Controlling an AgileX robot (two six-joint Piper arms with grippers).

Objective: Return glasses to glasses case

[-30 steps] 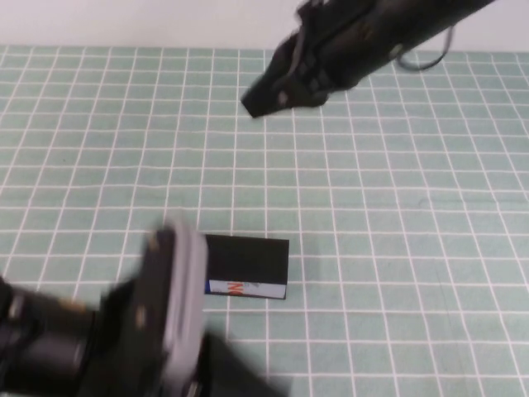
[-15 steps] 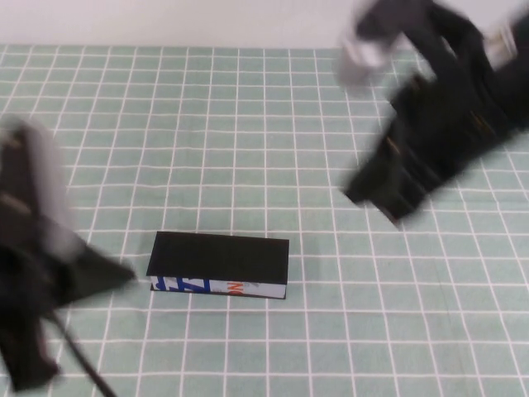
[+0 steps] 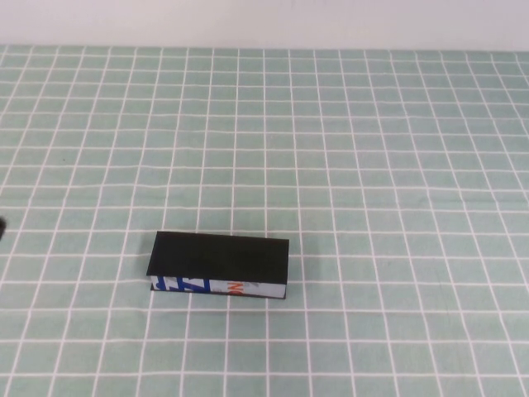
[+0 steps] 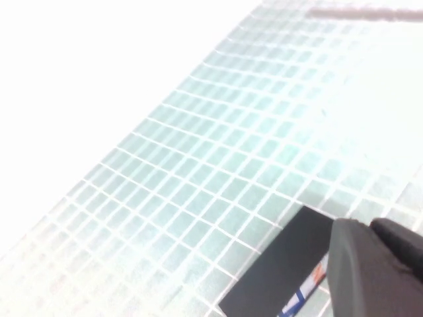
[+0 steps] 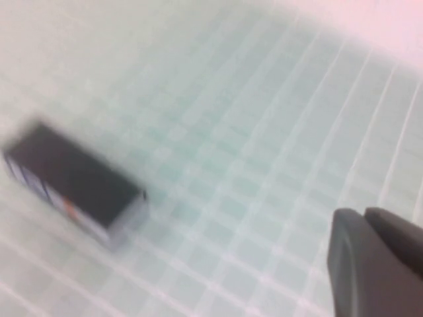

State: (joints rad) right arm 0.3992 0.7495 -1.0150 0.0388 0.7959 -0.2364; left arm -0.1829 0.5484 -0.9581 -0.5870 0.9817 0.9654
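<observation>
The glasses case (image 3: 219, 258) lies closed on the green checked mat, front centre-left, its white printed edge facing me. It also shows in the left wrist view (image 4: 277, 272) and, blurred, in the right wrist view (image 5: 73, 177). The glasses are not in view. Neither arm shows in the high view. My left gripper (image 4: 370, 226) is shut and empty, held high above the table, well away from the case. My right gripper (image 5: 363, 212) is shut and empty, held above the mat well away from the case.
The green mat with a white grid (image 3: 372, 165) covers the table up to the white back wall. A small dark tip shows at the left edge of the high view (image 3: 2, 225).
Both arms have swung out of the high view, the left arm off to the left and the right arm off to the right. The case has not moved.
</observation>
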